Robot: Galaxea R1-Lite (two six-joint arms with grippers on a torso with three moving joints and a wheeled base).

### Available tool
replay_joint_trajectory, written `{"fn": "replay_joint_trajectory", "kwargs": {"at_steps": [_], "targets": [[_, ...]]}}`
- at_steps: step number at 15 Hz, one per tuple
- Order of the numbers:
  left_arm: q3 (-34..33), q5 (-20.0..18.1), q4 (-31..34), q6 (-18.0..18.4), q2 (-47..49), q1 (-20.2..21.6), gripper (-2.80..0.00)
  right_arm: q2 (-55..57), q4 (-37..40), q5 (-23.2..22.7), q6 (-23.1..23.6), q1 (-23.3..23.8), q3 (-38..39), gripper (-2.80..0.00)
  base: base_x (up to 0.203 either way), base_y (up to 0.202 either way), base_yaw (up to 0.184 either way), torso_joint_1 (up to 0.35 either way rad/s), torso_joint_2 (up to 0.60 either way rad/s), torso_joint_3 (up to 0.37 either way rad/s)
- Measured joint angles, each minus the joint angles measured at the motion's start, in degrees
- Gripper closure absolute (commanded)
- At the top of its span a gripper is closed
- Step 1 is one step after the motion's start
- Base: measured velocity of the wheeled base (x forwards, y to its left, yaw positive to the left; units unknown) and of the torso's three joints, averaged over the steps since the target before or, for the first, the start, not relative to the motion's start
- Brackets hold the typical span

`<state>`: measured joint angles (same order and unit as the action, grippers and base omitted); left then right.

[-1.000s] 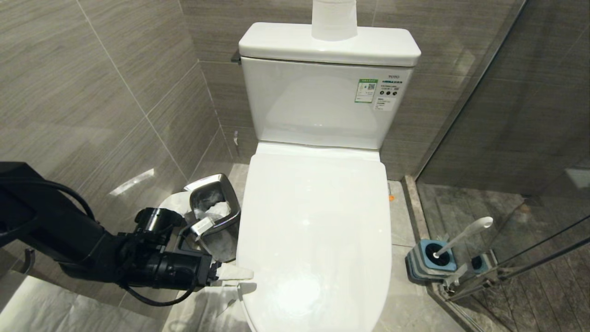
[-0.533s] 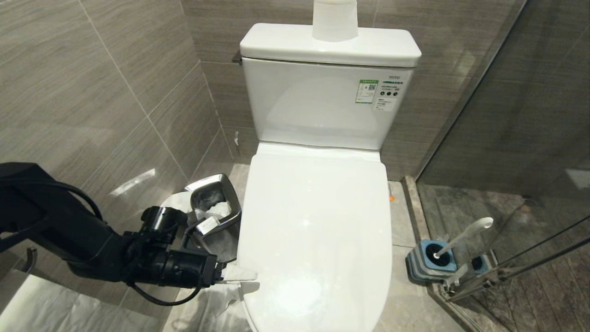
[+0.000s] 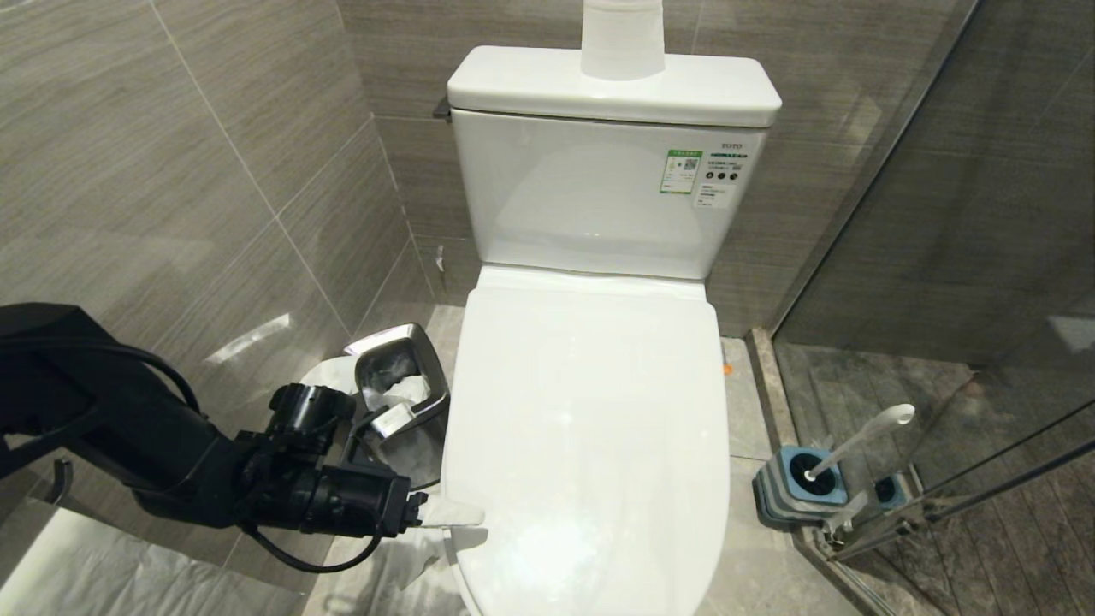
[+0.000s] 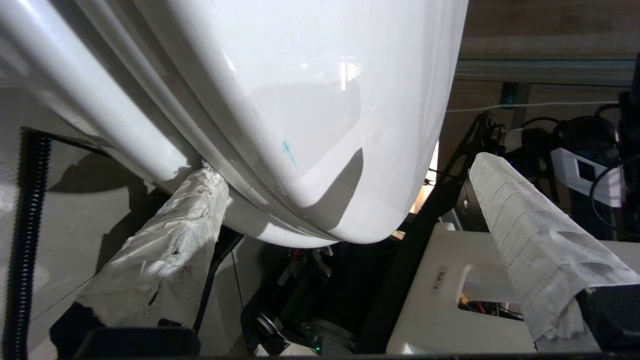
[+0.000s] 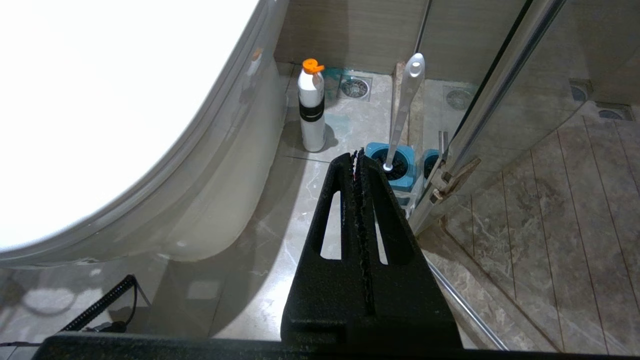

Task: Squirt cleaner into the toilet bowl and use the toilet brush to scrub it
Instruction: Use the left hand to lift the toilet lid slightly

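Toilet (image 3: 590, 428) sits centre, lid down, tank at the far wall w/ a white roll (image 3: 622, 38) on top. Left gripper (image 3: 458, 524) is low at the near-left edge of the lid, fingers spread wide & wrapped in white cloth; vs a sec ago it has crept a bit right, so the upper fingertip now reaches slightly further over the lid rim. In the left wrist view one cloth-covered finger (image 4: 170, 250) touches the seam under the lid rim, the other finger (image 4: 535, 235) stands well apart, clear of the toilet; nothing is held between them. Steel bin (image 3: 400, 402) w/ crumpled paper sits just left of the toilet, beside the arm, same spot as before. Brush (image 3: 860, 438) stands tilted in its blue-grey holder (image 3: 800, 488) on the floor to the right of the toilet, near the glass door (image 3: 984, 214); untouched, unchanged. Right gripper (image 5: 358, 155) isn't in the head view; its own cam shows the black fingers pressed together, empty, hanging above the floor near the brush. That cam also shows a white bottle (image 5: 311, 112) w/ orange cap upright on the floor, just beside the toilet base & left of the holder. White paper (image 3: 94, 573) lies on the near-left floor.
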<state>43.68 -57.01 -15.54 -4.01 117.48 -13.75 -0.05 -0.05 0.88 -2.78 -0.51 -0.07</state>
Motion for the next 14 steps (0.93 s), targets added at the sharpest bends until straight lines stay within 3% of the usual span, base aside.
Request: {"fn": "replay_joint_trajectory", "kwargs": {"at_steps": [11,14], "targets": [[0.26,-14.46,0.50,-2.34,-2.68,1.48,-2.80,0.00,0.00,-0.02,0.02,-0.01,0.00,0.00,0.000,0.000,0.000,0.000,0.00,0.000],[0.28,-16.47,0.44,-2.33,-4.04,2.21,-2.80,0.00,-0.02,0.01,-0.02,0.00,0.00,0.00,0.000,0.000,0.000,0.000,0.00,0.000]]}}
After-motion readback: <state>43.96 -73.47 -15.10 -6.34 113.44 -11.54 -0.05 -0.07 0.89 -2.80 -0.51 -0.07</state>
